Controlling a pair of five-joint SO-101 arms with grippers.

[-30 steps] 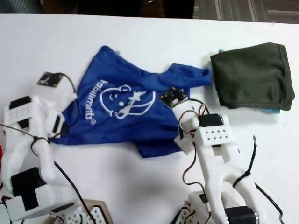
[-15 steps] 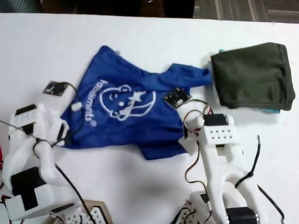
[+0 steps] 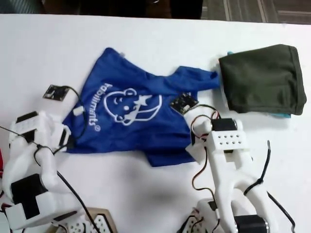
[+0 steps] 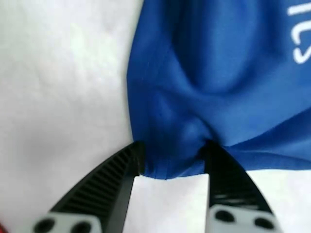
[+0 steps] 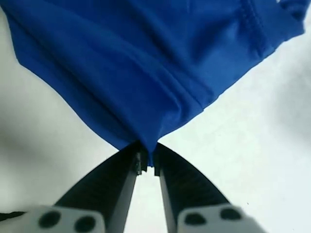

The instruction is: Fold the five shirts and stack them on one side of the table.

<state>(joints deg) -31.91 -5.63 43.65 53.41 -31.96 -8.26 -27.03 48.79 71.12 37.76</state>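
A blue shirt (image 3: pixel 131 116) with a white print lies spread and rumpled in the middle of the white table (image 3: pixel 160 43). My left gripper (image 3: pixel 68 141) is at the shirt's near left corner. In the left wrist view it (image 4: pixel 171 155) is partly open around a bunched fold of the blue shirt (image 4: pixel 209 73). My right gripper (image 3: pixel 192 145) is at the near right hem. In the right wrist view it (image 5: pixel 146 162) is shut on the edge of the blue shirt (image 5: pixel 121 63). A folded dark green shirt (image 3: pixel 262 77) rests at the right side, on a teal piece (image 3: pixel 282 115).
The table's far edge runs along the top, with dark floor behind it. Both arm bases and loose cables (image 3: pixel 73 194) crowd the near edge. A tan perforated plate (image 3: pixel 95 221) sits at the bottom left. Bare white table lies to the far left.
Both arms have drawn back toward the near edge, the right one also a little to the right. The shirt's near hem has come along with them.
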